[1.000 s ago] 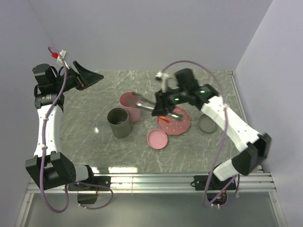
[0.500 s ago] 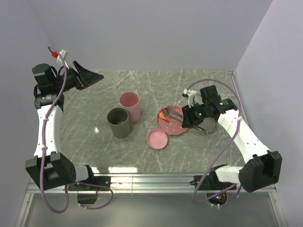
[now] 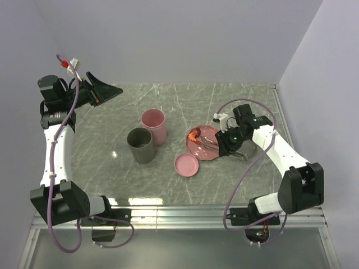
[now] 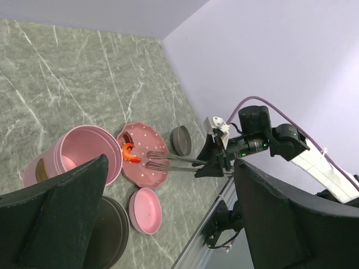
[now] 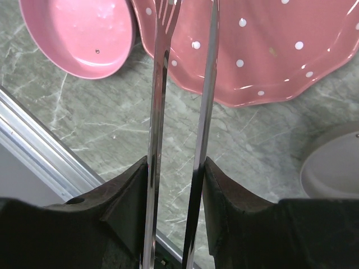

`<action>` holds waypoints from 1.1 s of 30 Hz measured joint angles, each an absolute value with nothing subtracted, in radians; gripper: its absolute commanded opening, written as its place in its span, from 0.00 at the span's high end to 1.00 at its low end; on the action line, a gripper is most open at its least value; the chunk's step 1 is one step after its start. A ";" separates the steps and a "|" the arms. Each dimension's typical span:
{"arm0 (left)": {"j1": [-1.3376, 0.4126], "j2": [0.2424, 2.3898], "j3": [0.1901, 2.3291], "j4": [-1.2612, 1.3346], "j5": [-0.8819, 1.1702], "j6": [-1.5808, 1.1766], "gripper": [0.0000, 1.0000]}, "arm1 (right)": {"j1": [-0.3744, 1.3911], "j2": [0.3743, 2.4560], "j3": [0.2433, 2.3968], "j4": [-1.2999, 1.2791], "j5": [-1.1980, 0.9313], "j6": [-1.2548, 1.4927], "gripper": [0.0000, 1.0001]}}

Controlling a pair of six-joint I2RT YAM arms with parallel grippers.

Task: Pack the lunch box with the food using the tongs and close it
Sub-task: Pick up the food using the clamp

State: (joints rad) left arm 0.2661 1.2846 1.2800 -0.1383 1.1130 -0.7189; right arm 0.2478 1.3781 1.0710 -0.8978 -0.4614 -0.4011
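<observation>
Grey metal tongs [image 3: 206,140] are clamped between the right gripper's [image 3: 223,143] fingers. They are squeezed partway, so their tips narrow toward the orange shrimp [image 3: 193,134] at the left edge of the pink dotted plate [image 3: 212,152], probably to pinch it. A brown sausage [image 4: 128,137] lies at the plate's far rim; the egg I cannot find. The left gripper [image 3: 106,91] hangs wide open at far left, holding nothing. A second ago the right arm reached over the pink cup [image 3: 153,123]; it has since pulled back to the plate.

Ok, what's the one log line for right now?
right gripper: shut on tongs | tongs: tips over plate, near shrimp | left gripper: open, raised
</observation>
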 measured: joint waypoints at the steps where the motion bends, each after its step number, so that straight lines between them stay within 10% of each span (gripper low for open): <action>1: 0.266 1.285 1.280 -0.138 1.114 -0.719 0.01 | 0.248 1.390 1.071 -0.895 -0.463 -0.401 0.54; 33: 0.266 1.285 1.280 -0.127 1.128 -0.719 0.01 | 0.248 1.533 1.074 -0.760 -0.520 -0.291 0.52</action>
